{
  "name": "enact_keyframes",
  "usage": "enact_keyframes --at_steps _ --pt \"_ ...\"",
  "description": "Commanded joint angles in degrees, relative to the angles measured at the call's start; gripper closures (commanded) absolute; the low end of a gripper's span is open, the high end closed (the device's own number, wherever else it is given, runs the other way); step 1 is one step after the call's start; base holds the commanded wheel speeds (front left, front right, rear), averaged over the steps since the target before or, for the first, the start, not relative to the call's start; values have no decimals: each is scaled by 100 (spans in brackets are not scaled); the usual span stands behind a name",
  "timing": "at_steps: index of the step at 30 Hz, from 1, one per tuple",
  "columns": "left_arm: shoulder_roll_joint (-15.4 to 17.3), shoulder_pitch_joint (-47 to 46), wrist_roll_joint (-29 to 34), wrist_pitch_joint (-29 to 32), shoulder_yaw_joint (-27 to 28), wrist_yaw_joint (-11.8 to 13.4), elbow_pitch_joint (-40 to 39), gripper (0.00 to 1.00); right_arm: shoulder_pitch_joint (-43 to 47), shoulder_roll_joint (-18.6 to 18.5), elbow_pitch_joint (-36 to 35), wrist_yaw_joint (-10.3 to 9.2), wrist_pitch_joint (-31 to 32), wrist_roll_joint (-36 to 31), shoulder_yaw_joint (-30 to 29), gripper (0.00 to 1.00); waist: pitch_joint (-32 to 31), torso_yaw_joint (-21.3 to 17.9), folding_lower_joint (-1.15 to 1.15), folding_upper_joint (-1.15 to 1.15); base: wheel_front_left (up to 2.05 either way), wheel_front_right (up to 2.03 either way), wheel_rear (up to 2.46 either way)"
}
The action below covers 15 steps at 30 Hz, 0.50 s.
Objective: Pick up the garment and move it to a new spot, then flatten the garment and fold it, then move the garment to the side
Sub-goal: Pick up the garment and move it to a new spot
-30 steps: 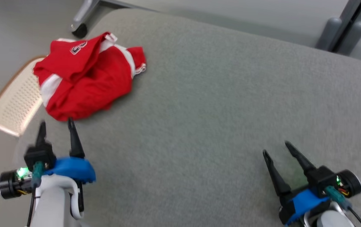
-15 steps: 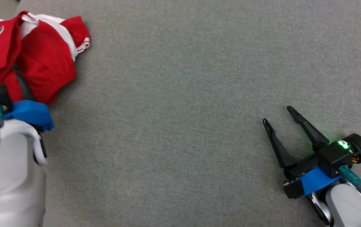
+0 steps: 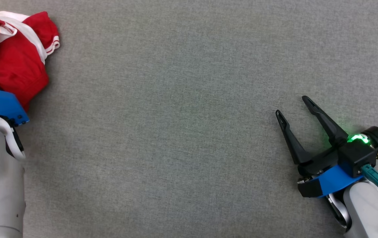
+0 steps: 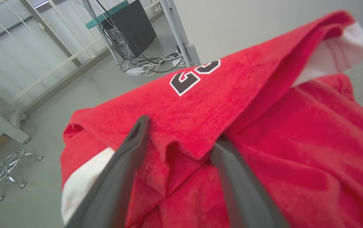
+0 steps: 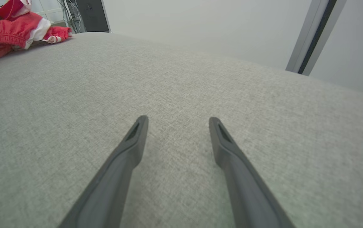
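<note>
Red garment [image 3: 17, 62] lies crumpled at the far left of the grey fabric surface [image 3: 175, 132], my left gripper [image 4: 181, 131] spread wide astride a fold, so the pick-up step seems in hand and next calls for pinching it; my right gripper [image 3: 292, 105] rests wide, empty, well apart.

1 red garment [image 3: 17, 62], 2 grippers [image 4: 181, 129] [image 3: 291, 105], 1 grey tbl [image 3: 175, 132]

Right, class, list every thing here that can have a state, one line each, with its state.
Crumpled red and white cloth garment: bunched up, unfolded, lying on the grey fabric surface.
Left gripper, two long dark fingers: open, a garment fold between its fingers, not yet closed.
Right gripper, two long dark fingers: open, empty, over the surface.
</note>
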Motion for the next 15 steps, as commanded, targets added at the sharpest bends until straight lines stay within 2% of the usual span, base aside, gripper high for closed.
enact_keyframes --at_steps 1,2,9,15 --pt "26 -123 -20 -13 29 -20 41 58 59 -93 174 -7 29 41 -46 0 6 -14 0 -1 0 0 0" --pt "44 -167 -72 -14 47 -87 103 100 38 -83 183 -8 29 42 -51 0 13 -34 0 -1 0 0 0" --pt "210 -501 -95 -16 -46 -428 -67 100 -30 128 260 -7 26 67 -65 0 -194 -218 0 -1 0 0 0" --pt "7 -773 12 -17 -349 -765 -660 100 -12 506 426 -5 15 74 -74 0 -740 -506 0 -1 0 0 0"
